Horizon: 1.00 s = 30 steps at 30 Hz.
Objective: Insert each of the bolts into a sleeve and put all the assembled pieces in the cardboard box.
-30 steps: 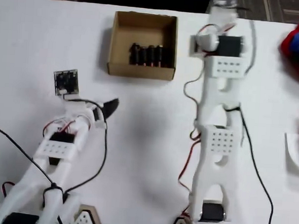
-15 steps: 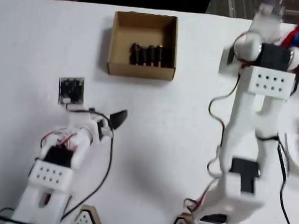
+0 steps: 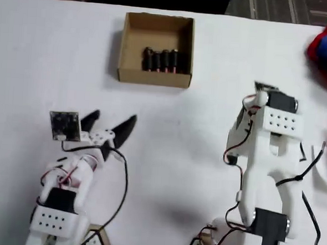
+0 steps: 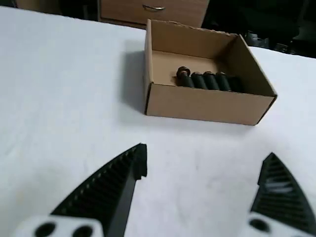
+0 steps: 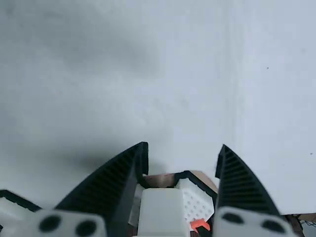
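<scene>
Several assembled pieces lie side by side in cardboard box | left gripper nearer, spread, empty | right gripper spread, empty

Cardboard box on white table

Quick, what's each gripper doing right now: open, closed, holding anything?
Left gripper: open, holding nothing.
Right gripper: open, holding nothing.
</scene>
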Each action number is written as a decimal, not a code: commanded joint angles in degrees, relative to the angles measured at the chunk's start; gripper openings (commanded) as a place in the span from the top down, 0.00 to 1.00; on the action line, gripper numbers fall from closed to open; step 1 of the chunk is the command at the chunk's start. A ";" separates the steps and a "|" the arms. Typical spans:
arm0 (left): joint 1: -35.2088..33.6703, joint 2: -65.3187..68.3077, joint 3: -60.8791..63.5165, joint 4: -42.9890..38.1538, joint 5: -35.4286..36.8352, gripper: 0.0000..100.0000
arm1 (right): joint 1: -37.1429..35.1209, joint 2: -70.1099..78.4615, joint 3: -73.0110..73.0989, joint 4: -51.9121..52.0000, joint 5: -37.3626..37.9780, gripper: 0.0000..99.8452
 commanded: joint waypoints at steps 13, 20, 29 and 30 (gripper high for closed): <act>-3.08 -14.42 1.36 31.65 -14.86 0.63 | 0.22 -2.42 6.77 -11.12 0.35 0.78; -3.08 -14.42 1.27 32.53 -14.86 0.63 | -0.40 -2.77 14.07 -23.96 0.09 0.79; -3.08 -14.42 1.27 37.63 -14.77 0.63 | -1.45 -3.03 18.02 -28.62 9.05 0.79; -3.08 -14.42 1.27 37.63 -14.77 0.63 | -1.19 -3.03 18.02 -28.44 9.49 0.79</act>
